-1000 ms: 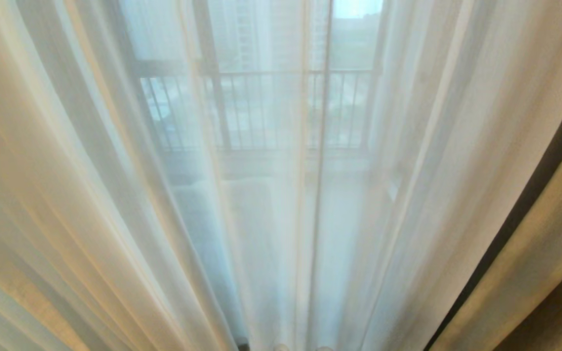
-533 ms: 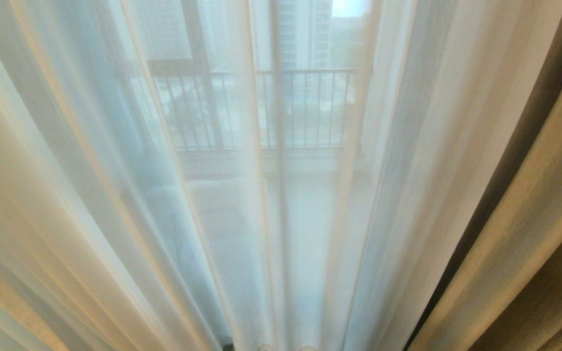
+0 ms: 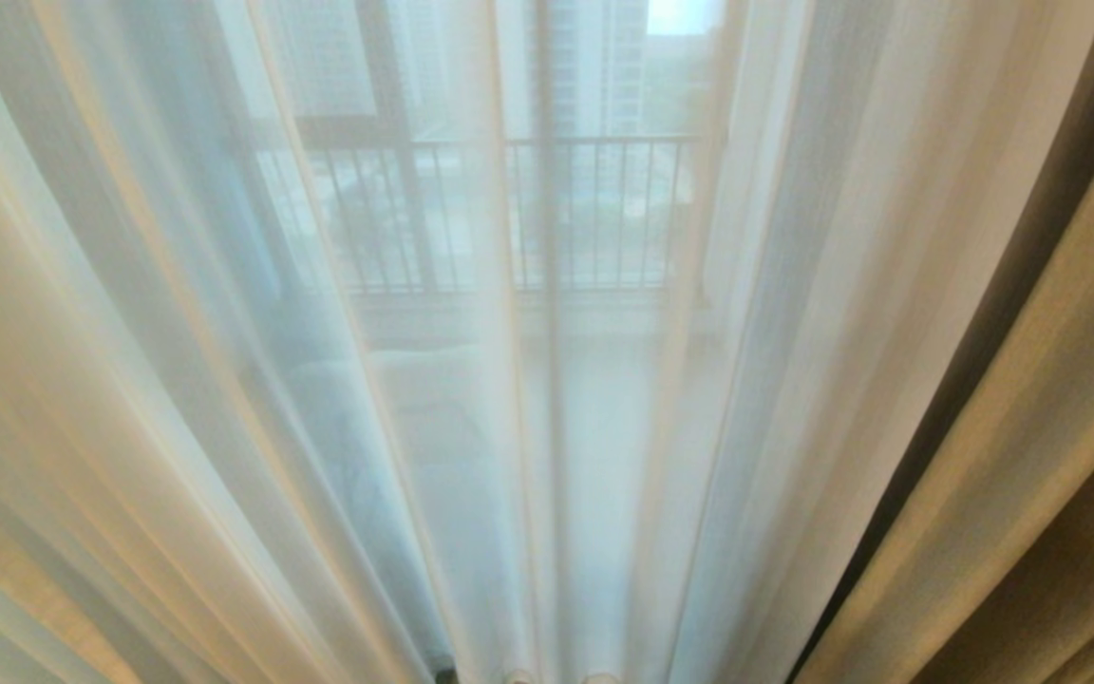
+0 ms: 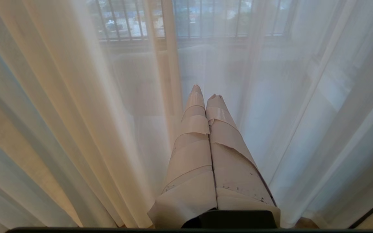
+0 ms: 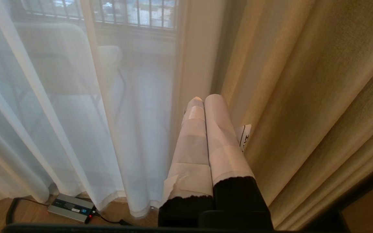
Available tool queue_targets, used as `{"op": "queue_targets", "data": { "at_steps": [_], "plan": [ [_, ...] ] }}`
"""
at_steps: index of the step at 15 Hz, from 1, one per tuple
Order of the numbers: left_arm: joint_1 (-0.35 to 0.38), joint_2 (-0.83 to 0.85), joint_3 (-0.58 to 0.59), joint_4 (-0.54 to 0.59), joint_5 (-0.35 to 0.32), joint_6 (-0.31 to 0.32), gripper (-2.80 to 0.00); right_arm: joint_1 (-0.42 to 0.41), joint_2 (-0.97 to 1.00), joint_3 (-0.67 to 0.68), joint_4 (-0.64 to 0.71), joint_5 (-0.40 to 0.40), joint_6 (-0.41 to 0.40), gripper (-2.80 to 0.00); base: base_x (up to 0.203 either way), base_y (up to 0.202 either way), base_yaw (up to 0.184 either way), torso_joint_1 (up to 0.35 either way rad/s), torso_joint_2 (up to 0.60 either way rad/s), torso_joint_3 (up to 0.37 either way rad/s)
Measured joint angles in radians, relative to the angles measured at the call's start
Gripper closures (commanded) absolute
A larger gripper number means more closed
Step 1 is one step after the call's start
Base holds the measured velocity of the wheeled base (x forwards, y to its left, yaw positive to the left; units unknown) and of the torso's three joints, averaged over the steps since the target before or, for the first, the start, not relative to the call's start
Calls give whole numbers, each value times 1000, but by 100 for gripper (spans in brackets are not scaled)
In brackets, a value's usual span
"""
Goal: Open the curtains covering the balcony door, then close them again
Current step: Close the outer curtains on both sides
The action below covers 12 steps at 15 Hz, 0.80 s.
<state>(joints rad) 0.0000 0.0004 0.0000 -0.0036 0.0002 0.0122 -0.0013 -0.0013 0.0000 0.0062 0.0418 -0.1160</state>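
The curtains fill every view. Thin white sheers (image 3: pixel 224 380) hang shut straight ahead, and a thick cream-beige drape (image 3: pixel 1031 475) is bunched at the right. The balcony door shows only dimly through the sheers as a thin upright bar (image 3: pixel 548 285). My left gripper (image 4: pixel 206 94), wrapped in pale tape, is shut and empty, pointing at the sheers (image 4: pixel 92 113) without touching them. My right gripper (image 5: pixel 205 98) is also shut and empty, and points at the seam between the sheer (image 5: pixel 141 129) and the drape (image 5: pixel 303 97).
A barred railing (image 3: pixel 594 214) and tall buildings lie beyond the glass. A grey power adapter (image 5: pixel 71 208) with a black cable lies on the wooden floor at the sheers' hem. A white paper tag (image 5: pixel 245 137) hangs on the drape beside my right gripper.
Between one second and half a second ago the whole head view slid left, so the camera turned right and more of the drape shows. Nothing has moved since.
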Motion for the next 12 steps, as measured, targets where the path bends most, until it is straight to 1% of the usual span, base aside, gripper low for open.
{"op": "queue_targets", "data": {
  "at_steps": [6, 7, 9, 12],
  "plan": [
    [0, 0, 0, 0, 0, 0, 0, 0, 0, 0, 0, 0, -1, 0, 0, 0, 0, 0, 0, 0],
    [0, 0, 0, 1, 0, -1, 0, 0, 0, 0, 0, 3, -15, 0, 0, 0, 0, 0, 0, 0],
    [0, 0, 0, 0, 1, -1, 0, 0, 0, 0, 0, 28, -74, 0, 0, 0, 0, 0, 0, 0],
    [0, 0, 0, 0, 0, -1, 0, 0, 2, -2, 8, 30, -63, 0, 0, 0, 0, 0, 0, 0]
  ]
}}
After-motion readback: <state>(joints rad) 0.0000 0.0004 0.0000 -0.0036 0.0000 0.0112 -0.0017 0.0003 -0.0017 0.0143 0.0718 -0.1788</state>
